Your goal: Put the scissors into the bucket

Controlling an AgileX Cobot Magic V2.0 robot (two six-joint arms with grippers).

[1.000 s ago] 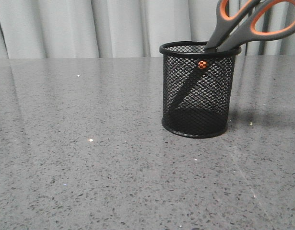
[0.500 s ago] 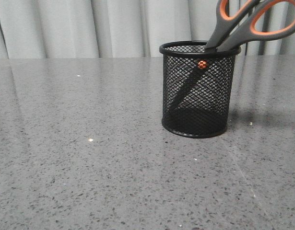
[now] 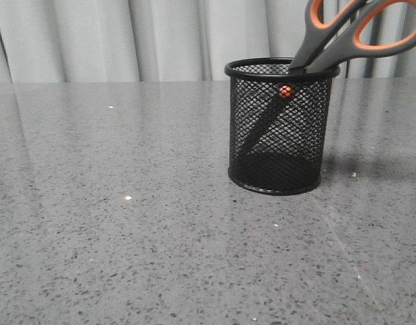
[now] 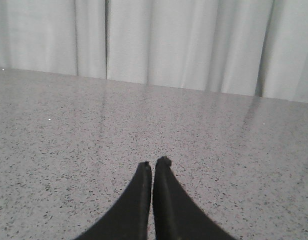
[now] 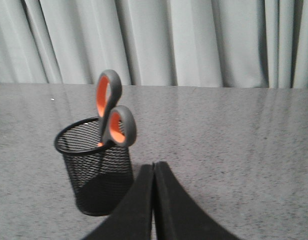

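Observation:
The bucket (image 3: 275, 125), a black wire-mesh cup, stands upright on the grey table at centre right of the front view. The scissors (image 3: 343, 34) stand in it blades down, leaning to the right, their grey and orange handle loops above the rim and the orange pivot screw showing through the mesh. The right wrist view shows the bucket (image 5: 96, 165) with the scissors (image 5: 111, 112) in it, beside and beyond my right gripper (image 5: 154, 165), which is shut and empty. My left gripper (image 4: 152, 162) is shut and empty over bare table. No gripper shows in the front view.
The grey speckled table (image 3: 126, 223) runs back to a pale curtain (image 3: 126, 37). A few small white specks lie on the tabletop.

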